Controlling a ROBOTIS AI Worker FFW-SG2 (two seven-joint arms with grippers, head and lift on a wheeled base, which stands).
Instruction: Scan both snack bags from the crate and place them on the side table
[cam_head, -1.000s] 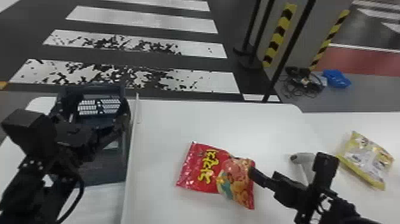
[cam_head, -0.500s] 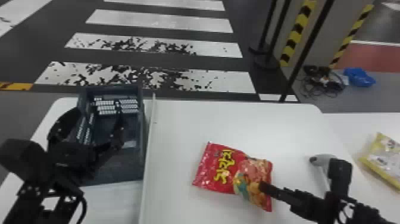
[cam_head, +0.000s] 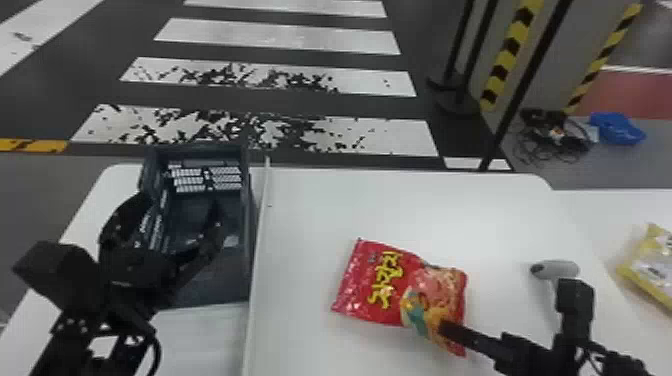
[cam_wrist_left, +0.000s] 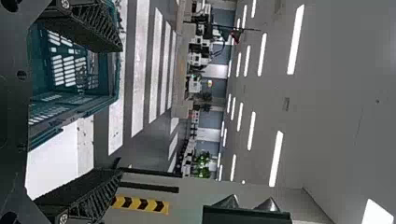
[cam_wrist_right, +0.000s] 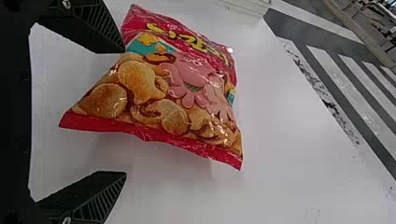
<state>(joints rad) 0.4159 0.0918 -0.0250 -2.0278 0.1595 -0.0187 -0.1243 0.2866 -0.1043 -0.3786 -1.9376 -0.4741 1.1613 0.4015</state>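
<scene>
- Across the middle, a white table (cam_head: 320, 210), with a thin pale divider (cam_head: 258, 240) to the right of the crate.
- At the robot's far right, a further white surface, by judgement the side table (cam_head: 612, 212).
- Left of the divider, the crate (cam_head: 215, 282), upright on the white table.
- Lying flat on the white table, right of the divider and outside the crate: the red snack bag (cam_head: 380, 285). Apparently the bag in hand for this step; cannot tell whether scanned.
- On the side table, the yellow snack bag (cam_head: 650, 265); probably finished with.
- Over the near end of the red snack bag, the right gripper (cam_wrist_right: 125, 112), fingers apart, no grip visible. Next, straddle the bag squarely, close gently, lift; if unscanned, show its code to the scanner, then carry across.
- Above the crate, the left gripper (cam_wrist_left: 121, 109), fingers spread, nothing between.
- Near the right arm, on the white table, the pale scanner (cam_head: 562, 269).
</scene>
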